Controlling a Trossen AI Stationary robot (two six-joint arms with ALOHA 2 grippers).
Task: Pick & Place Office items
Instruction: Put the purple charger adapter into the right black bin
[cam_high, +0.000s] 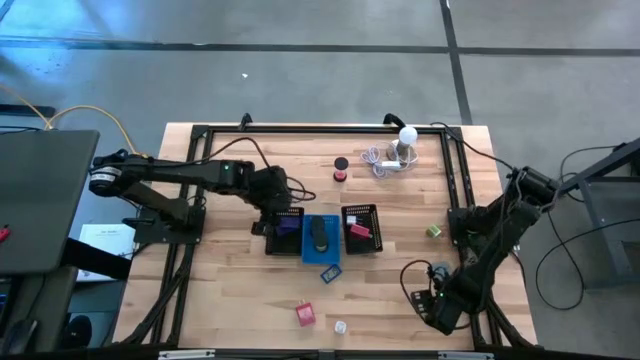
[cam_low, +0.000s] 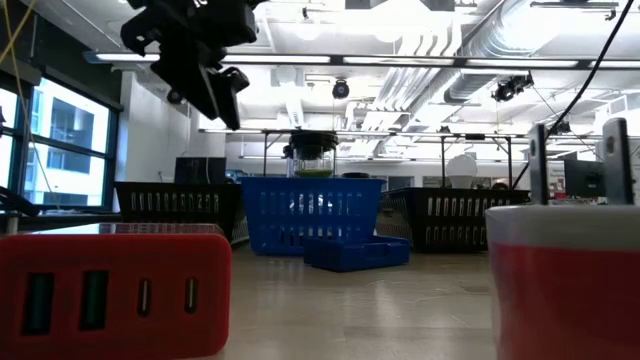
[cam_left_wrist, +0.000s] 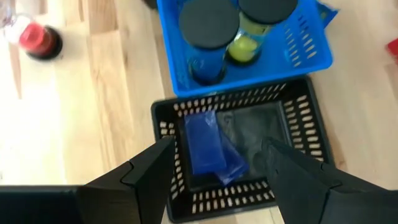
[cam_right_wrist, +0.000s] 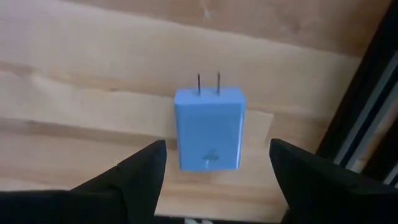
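Nearest the front edge of the wooden tabletop (cam_high: 230, 290) lie a red charger block (cam_high: 305, 314) and a small white piece (cam_high: 340, 327) beside it. At the right front corner the right hand (cam_right_wrist: 214, 186) hangs low with its fingers spread wide and nothing between them; directly under it a light-blue plug adapter (cam_right_wrist: 209, 127) lies flat on the wood, prongs pointing away from the fingers, untouched.

Further in, a small blue box (cam_high: 330, 271) rests just in front of the row of three trays. The blue tray (cam_left_wrist: 298, 50) in the middle holds two dark-lidded jars (cam_left_wrist: 208, 25). The black mesh tray on the left (cam_left_wrist: 163, 124) holds two blue blocks (cam_left_wrist: 205, 146) lying against each other. The left hand (cam_left_wrist: 217, 168) hovers above this tray, fingers apart and empty. The black mesh tray on the right (cam_high: 361, 228) holds a pink-red item (cam_high: 359, 231). A small green block (cam_high: 433, 230) sits alone toward the right side.

At the far edge are a red sand timer with black ends and a white bulb with coiled cable (cam_high: 400, 148).
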